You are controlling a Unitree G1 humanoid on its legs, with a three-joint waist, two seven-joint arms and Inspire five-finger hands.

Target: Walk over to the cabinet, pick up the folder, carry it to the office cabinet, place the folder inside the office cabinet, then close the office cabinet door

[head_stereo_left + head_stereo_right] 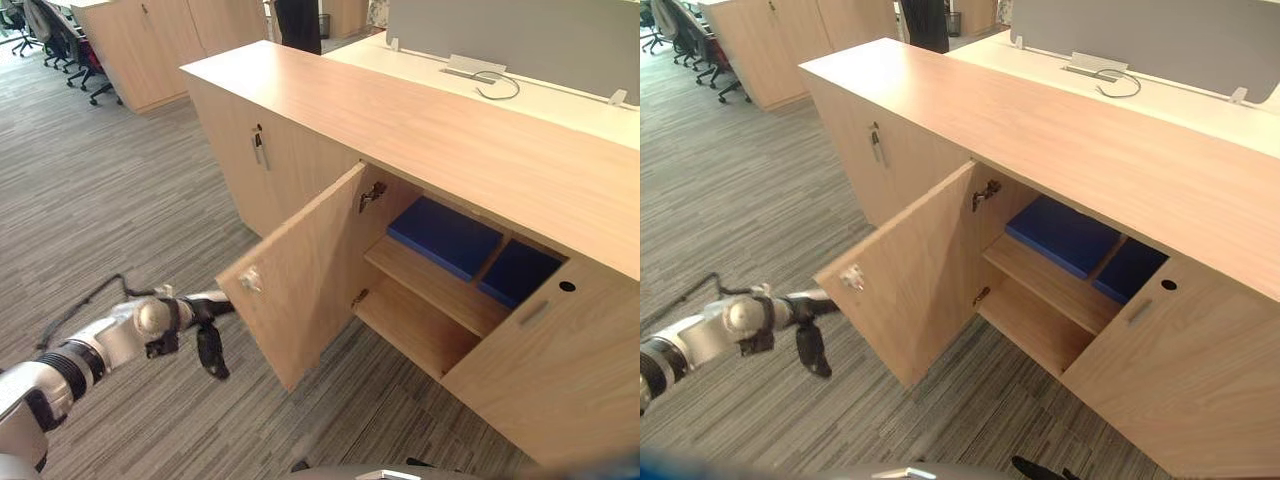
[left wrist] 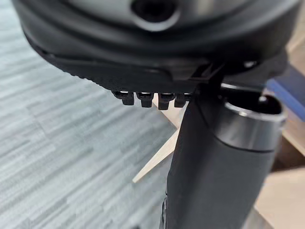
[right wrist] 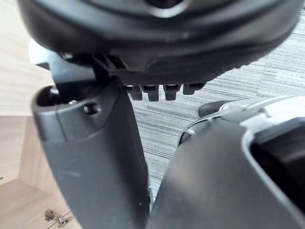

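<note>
One office cabinet (image 1: 450,140) stands with one door (image 1: 300,290) swung wide open and the neighbouring shut door (image 1: 560,370) beside it. Inside are two levels, an upper shelf (image 1: 430,285) and a bare floor board (image 1: 415,325). Two folders lie flat on the upper shelf, side by side: one blue folder (image 1: 445,237) in full sight, and a second blue folder (image 1: 517,272) whose far end is cut off behind the shut door. Two metal hinges (image 1: 372,195) show on the open door's inner edge.

The left hand (image 1: 205,320) reaches in low over the grey carpet (image 1: 110,200) to the outer face of the open door. Its fingers (image 1: 222,303) are stretched straight toward the door's free edge and its thumb hangs down apart; whether the tips touch the wood is hard to make out. It holds nothing.

The right hand (image 3: 90,152) appears close up over carpet, and whether it is spread or closed I cannot tell
</note>
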